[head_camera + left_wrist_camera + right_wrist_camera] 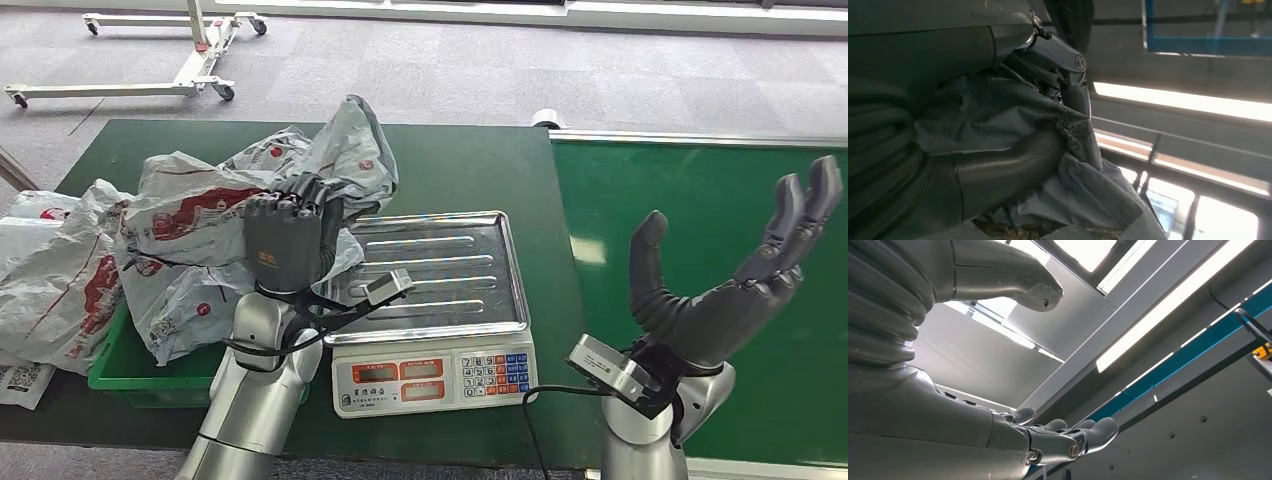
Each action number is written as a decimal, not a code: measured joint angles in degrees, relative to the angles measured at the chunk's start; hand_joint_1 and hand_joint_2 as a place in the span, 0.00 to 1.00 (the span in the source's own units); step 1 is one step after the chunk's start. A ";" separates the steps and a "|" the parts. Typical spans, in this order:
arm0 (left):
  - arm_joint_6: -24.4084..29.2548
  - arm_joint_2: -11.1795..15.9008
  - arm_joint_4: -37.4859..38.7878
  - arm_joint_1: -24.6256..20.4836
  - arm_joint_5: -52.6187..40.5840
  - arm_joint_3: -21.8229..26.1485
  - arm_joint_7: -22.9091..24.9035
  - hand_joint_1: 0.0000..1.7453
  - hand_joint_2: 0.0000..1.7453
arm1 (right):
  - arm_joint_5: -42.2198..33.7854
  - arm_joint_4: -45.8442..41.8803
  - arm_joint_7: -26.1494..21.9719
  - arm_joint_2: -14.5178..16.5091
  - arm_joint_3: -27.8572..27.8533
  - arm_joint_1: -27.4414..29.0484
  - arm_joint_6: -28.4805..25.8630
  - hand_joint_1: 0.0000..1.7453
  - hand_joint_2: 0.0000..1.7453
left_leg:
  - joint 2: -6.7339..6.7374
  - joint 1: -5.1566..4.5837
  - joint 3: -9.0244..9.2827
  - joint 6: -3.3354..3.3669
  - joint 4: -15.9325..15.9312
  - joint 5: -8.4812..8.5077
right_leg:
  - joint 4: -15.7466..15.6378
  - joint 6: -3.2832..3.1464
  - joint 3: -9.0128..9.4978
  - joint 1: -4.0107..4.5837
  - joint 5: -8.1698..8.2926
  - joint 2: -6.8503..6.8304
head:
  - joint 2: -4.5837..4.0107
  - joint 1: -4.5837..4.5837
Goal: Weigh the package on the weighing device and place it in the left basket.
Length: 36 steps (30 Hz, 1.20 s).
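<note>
package: the crumpled grey plastic mailer bag with red print (pixel 330 165) is sitting bunched up in the left robot hand (pixel 285 245), hanging between the scale and the basket, partly draped over the other bags

left robot hand grip: fingers are wrapping into loose film, and in the left wrist view the grey plastic (pixel 1048 150) is folding around the thumb, so it's holding skin more than contents imo

right robot hand: right robot hand (pixel 735 275) is sitting wide and holding nothing, palm up, over the green conveyor belt (pixel 700 200)

scale: silver steel-tray weighing scale with a red-display keypad (pixel 440 275) is sitting with a bare tray

risk 1: bag could be slipping out if the thin film slides

risk 2: trailing edge might be snagging the tray rim

risk 3: green plastic basket (pixel 130 375) is already heaped with similar grey bags (pixel 70 270), so this one could be sliding off onto the dark green counter (pixel 480 160)

hard to tell: display digits unreadable, basket mostly buried, what's inside the bag
</note>
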 joint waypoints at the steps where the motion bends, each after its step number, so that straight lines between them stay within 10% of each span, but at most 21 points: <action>1: 0.00 0.59 -1.91 0.00 -0.16 0.65 1.77 1.00 1.00 | 0.01 -0.01 0.00 0.00 -0.02 0.00 0.00 0.00 1.00 | 0.00 0.00 0.00 0.00 0.00 0.00 | 0.00 0.00 0.00 0.00 0.00 0.00 | 0.00 0.00; 5: 0.00 5.88 -6.82 -0.76 -0.28 2.17 10.95 1.00 1.00 | 0.11 -0.33 0.01 0.00 -0.33 0.10 -0.01 0.00 1.00 | 0.01 0.01 0.04 -0.03 0.00 0.02 | 0.00 -0.02 -0.03 0.01 -0.01 0.00 | 0.00 -0.01; 10: -0.10 13.38 -0.44 -5.72 -0.12 -2.74 33.54 1.00 1.00 | -0.19 -1.47 0.00 0.01 -0.84 0.46 -0.01 0.00 1.00 | -0.06 0.01 0.04 -0.09 0.00 0.13 | 0.00 -0.07 -0.03 0.01 0.01 -0.11 | 0.00 -0.02; 18: -3.57 14.37 22.28 -12.31 5.82 -2.15 28.49 1.00 1.00 | -1.13 -2.94 0.00 0.02 -1.19 0.89 -0.01 0.00 1.00 | 0.40 -0.01 0.02 -0.07 0.00 0.14 | 0.00 -0.15 -0.18 -0.01 0.26 0.28 | 0.00 -0.02; 22: -4.61 14.48 33.12 -15.62 6.76 0.83 27.67 0.03 1.00 | -1.28 -2.97 0.00 0.02 -1.33 0.90 -0.01 0.00 1.00 | 0.32 0.00 0.02 -0.10 -0.01 0.15 | 0.01 -0.18 -0.16 0.03 0.24 0.24 | 0.00 -0.02; 27: -6.36 14.52 42.51 -18.07 8.45 4.57 27.97 0.00 1.00 | -1.41 -2.97 0.00 0.02 -1.39 0.87 -0.01 0.00 1.00 | 0.36 0.02 0.02 -0.12 -0.02 0.16 | 0.02 -0.19 -0.19 0.12 0.24 0.26 | 0.00 -0.01; 31: -5.94 14.52 46.20 -19.30 9.14 7.04 27.95 0.00 0.00 | -1.35 -2.97 0.00 0.02 -1.40 0.88 -0.01 0.00 1.00 | 0.32 0.03 0.02 -0.14 -0.02 0.18 | 0.02 -0.22 -0.18 0.14 0.22 0.25 | 0.00 -0.02; 36: -1.64 13.91 46.52 -19.34 13.07 10.19 22.39 0.00 0.00 | -1.40 -2.97 0.00 0.02 -1.67 0.94 -0.01 0.00 1.00 | 0.32 0.03 0.02 -0.14 -0.02 0.18 | 0.02 -0.22 -0.19 0.13 0.22 0.26 | 0.00 -0.01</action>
